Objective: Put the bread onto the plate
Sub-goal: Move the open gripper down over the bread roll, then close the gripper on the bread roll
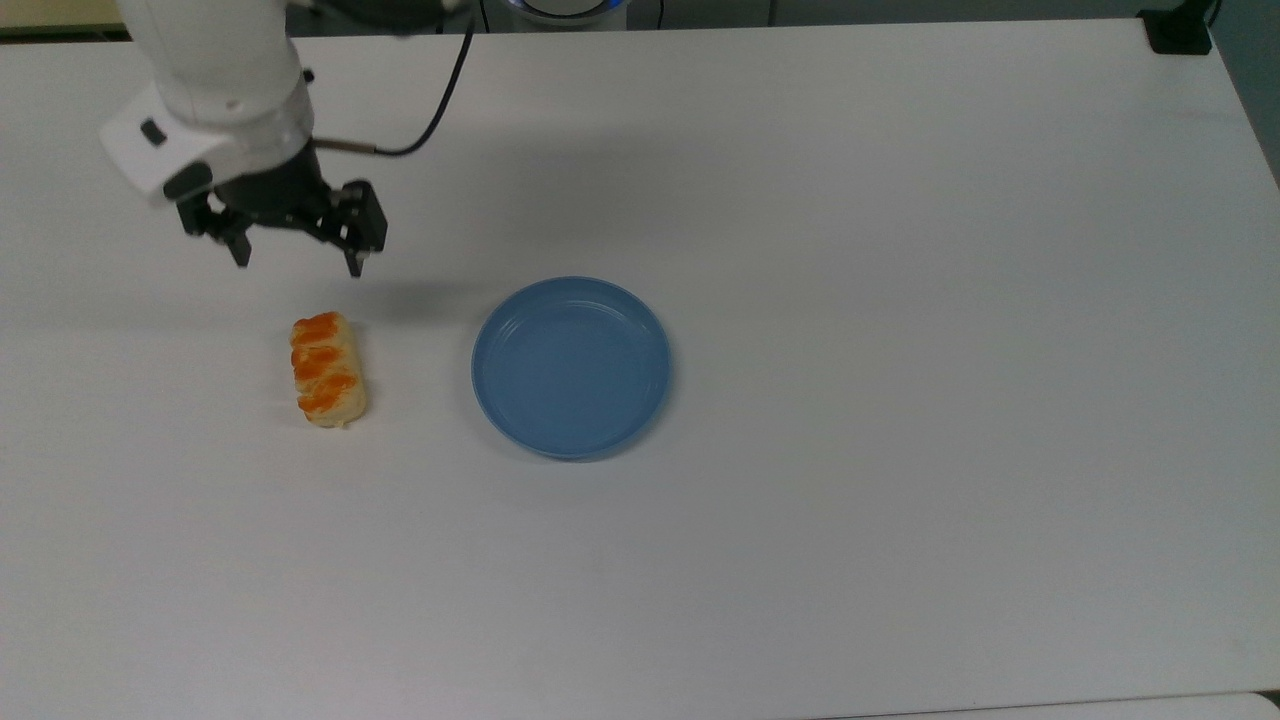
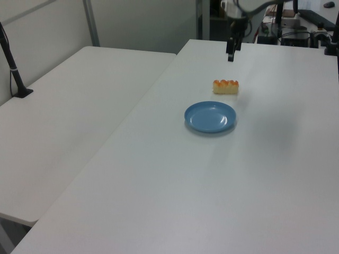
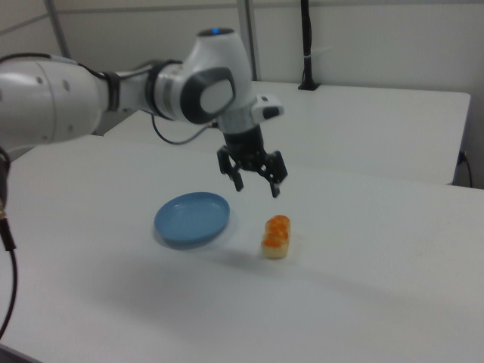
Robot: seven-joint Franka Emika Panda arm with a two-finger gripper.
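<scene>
A small oblong pale-tan bread roll with three orange-glazed bumps on its top [image 1: 327, 370] lies flat on the white tabletop [image 1: 900, 300], with its long axis running roughly up and down in the top view. A round, shallow blue plastic plate with a raised rim [image 1: 571, 368] sits on the same surface to the top view's right of the bread; the two are near one another but apart, with a strip of bare table between them, and nothing lies in the plate. In the left view the bread [image 2: 225, 86] appears just beyond the plate [image 2: 210, 117], and in the right view the bread [image 3: 276, 236] lies to the right view's right of the plate [image 3: 192, 218]. The white Franka arm's black two-finger gripper [image 1: 297, 256] hangs above the table, fingers pointing down and spread wide with nothing between them; in the top view it sits just above the upper end of the bread, clear of it. The right view shows the gripper [image 3: 256, 185] in the air over the table, higher than the bread and touching neither it nor the plate. A black cable [image 1: 440, 105] curves from the arm's wrist.
</scene>
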